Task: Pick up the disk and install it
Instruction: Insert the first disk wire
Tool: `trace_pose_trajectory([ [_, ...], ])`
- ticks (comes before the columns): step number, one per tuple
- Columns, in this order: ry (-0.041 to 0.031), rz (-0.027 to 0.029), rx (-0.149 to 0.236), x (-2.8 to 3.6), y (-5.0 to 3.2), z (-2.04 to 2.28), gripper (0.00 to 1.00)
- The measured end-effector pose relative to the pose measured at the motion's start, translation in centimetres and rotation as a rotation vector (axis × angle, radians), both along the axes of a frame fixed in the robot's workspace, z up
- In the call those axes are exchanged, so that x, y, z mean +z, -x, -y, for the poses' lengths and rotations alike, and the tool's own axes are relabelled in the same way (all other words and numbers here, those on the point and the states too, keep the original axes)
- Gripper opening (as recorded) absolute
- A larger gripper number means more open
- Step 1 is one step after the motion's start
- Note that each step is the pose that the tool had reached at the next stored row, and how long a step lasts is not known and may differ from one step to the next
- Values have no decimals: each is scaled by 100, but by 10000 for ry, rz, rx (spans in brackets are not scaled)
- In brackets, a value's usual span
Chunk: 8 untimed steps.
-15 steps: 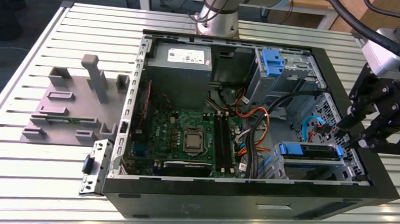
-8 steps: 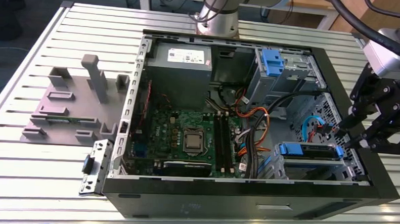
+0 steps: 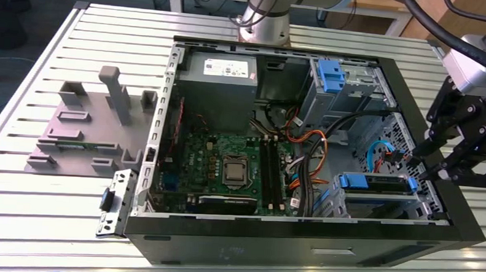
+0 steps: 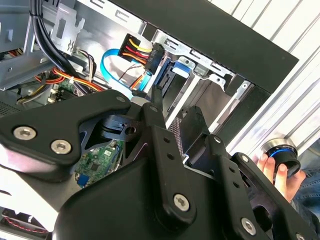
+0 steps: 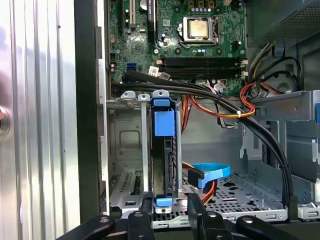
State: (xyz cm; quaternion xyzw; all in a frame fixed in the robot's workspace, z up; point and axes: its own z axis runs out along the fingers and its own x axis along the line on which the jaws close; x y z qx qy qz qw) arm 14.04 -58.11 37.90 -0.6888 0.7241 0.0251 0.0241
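The disk [image 3: 378, 183], silver in a blue bracket, sits in the drive bay at the exterior view's right side of the open black computer case [image 3: 304, 237]. In the first wrist view the disk [image 5: 165, 145] stands on edge between the bay's metal rails. My black gripper [image 3: 433, 161] hangs over the case's side wall, right at the disk's outer end. Its fingers [image 5: 148, 204] stand apart, one on each side of that end, with a small gap showing beside the disk. In the second wrist view the gripper [image 4: 175, 112] points at the blue bracket [image 4: 170, 75].
A grey plastic stand [image 3: 88, 123] with upright posts rests on the slatted metal table [image 3: 26, 225], on the exterior view's left. Orange, black and blue cables [image 5: 220, 110] cross the case near the bay. A second blue bracket [image 3: 331, 72] sits in the far bay. A person's hand [image 4: 272, 172] holds a black knob outside the case.
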Motion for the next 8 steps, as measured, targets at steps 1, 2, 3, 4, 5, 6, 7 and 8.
trace_pose_trajectory([
  [1,1,0,0,0,-2,0,42],
  [2,1,0,0,0,-4,0,42],
  [3,1,0,0,0,-19,0,42],
  [4,0,0,0,-1,-36,0,42],
  [5,1,0,0,-1,-38,0,42],
  [6,1,0,0,-1,-40,0,42],
  [7,0,0,0,-1,-42,0,42],
  [8,0,0,0,-1,-45,0,42],
])
